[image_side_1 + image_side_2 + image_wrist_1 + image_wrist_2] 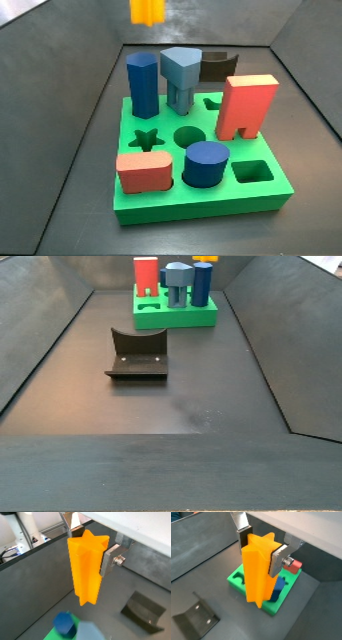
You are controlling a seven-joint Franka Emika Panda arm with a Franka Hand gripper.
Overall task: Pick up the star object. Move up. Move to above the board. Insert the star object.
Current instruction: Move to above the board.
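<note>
Clamped in my claw [260, 558], the tall orange-yellow ridged star object [259, 572] hangs upright, silver plate fingers [278, 559] pressed to its sides, high above the dark grey matte floor [187, 406]. Below sits the bright green thick board [238, 580] (pegs standing in it); the dark L-shaped fixture [136, 354] stands apart, between sloped grey walls [47, 341].

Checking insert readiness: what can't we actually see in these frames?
- Gripper: out of frame in both side views; only the tip of the star object shows at their top edges.
- Star hole: clear in a side view; in a wrist view the blue peg partly hides it.
- Board is cropped in a wrist view.
- Peg-to-hole alignment: cannot tell.
</note>
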